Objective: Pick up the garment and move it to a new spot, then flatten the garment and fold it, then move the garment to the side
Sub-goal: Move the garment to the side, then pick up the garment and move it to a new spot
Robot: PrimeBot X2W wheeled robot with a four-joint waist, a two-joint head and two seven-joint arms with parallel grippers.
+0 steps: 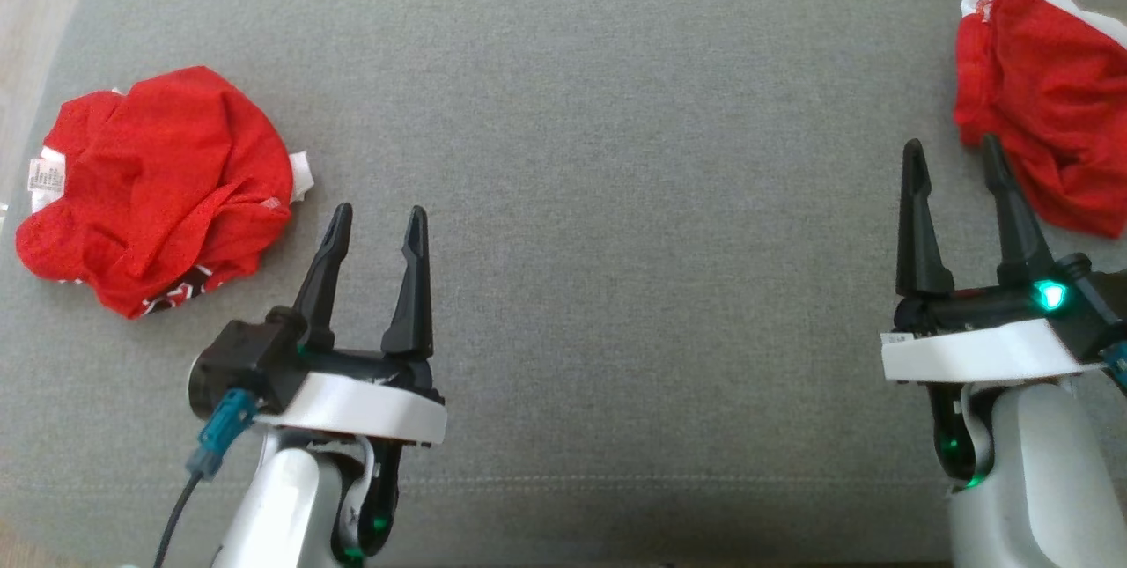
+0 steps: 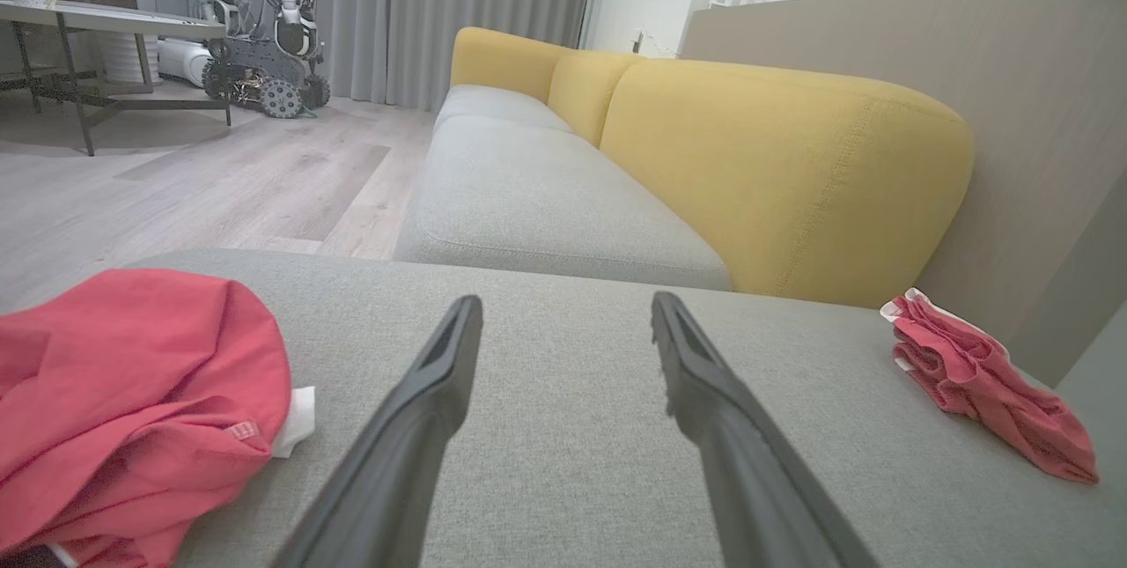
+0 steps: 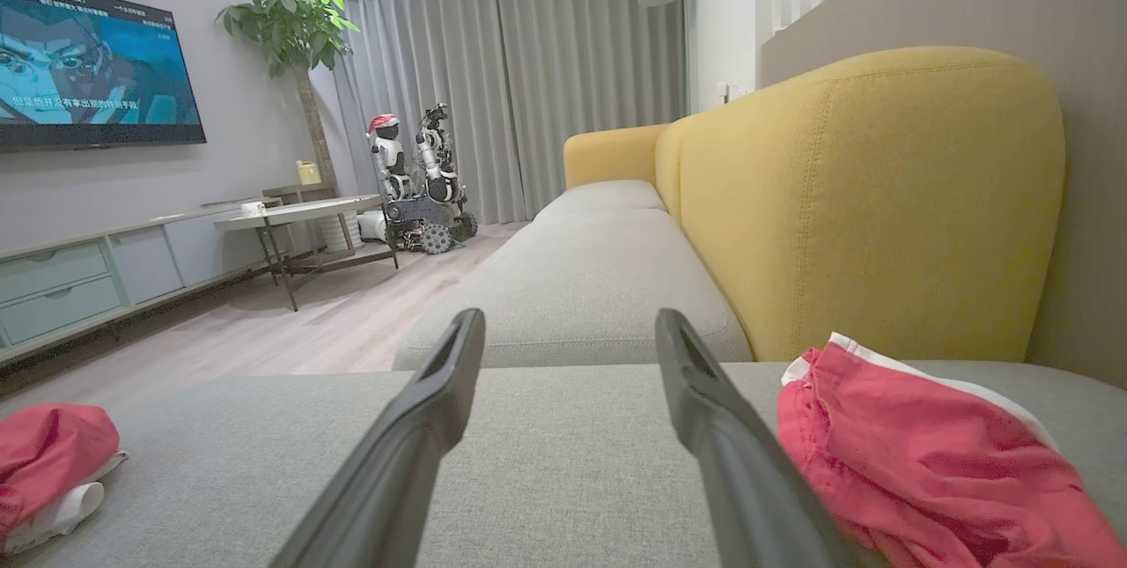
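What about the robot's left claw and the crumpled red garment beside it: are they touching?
Apart. In the head view, a strip of grey cushion shows between the open left gripper and the red garment.

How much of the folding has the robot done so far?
Done: the right garment is loosely folded and set to the side. The left garment lies crumpled on the cushion. In hand: nothing; the left claw and right claw are open and empty. Left: picking the left one up, moving it, flattening, folding, and setting it aside.
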